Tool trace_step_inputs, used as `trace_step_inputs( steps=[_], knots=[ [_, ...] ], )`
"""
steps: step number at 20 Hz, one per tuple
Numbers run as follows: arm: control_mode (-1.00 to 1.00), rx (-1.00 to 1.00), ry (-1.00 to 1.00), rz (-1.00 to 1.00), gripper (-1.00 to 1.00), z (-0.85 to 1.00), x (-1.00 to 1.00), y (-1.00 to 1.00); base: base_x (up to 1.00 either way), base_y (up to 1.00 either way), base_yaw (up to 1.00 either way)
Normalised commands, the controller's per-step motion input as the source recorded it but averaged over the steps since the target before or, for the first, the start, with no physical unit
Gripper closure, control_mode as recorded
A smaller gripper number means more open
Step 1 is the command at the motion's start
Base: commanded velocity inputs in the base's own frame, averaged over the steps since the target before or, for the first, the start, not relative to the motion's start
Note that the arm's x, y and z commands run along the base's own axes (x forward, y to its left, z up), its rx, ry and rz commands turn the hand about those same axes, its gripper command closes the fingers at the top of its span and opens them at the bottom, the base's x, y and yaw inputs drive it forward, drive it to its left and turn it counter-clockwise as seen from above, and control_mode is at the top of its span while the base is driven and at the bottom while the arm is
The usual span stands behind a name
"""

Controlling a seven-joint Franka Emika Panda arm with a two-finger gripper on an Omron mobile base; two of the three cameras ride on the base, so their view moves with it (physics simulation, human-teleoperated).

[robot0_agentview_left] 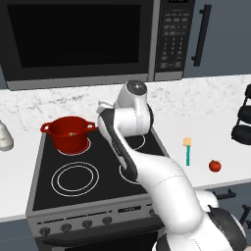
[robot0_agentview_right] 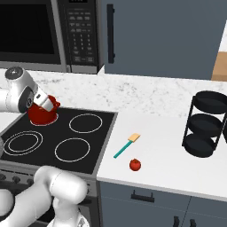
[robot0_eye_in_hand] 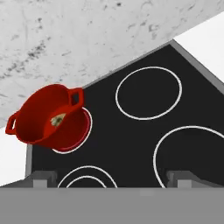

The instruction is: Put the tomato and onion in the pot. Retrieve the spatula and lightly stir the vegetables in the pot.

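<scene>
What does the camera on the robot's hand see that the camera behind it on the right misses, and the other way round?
The hand view looks down into the pot and shows a small pale thing lying at its bottom; what it is I cannot tell. The right base view shows what lies on the counter beside the stove: the spatula, the tomato near it, and a black tiered rack, plus the microwave above. Both show the red pot on a back burner and the other burner rings of the stove.
</scene>
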Motion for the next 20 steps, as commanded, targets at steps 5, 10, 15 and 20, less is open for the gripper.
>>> trace_step_inputs(
  steps=[5, 10, 15, 20],
  knots=[
    [-1.0, -0.06, 0.2, -0.1, -1.0, -0.29, -0.58, -1.0, 0.0, 0.0, 0.0],
    [-1.0, -0.09, 0.14, -0.03, -1.0, -0.31, -0.49, -1.0, 0.0, 0.0, 0.0],
    [-1.0, -0.09, 0.12, -0.01, -1.0, -0.34, -0.49, -1.0, 0.0, 0.0, 0.0],
    [-1.0, -0.04, 0.08, 0.0, -1.0, -0.35, -0.29, -1.0, 0.0, 0.0, 0.0]
  ],
)
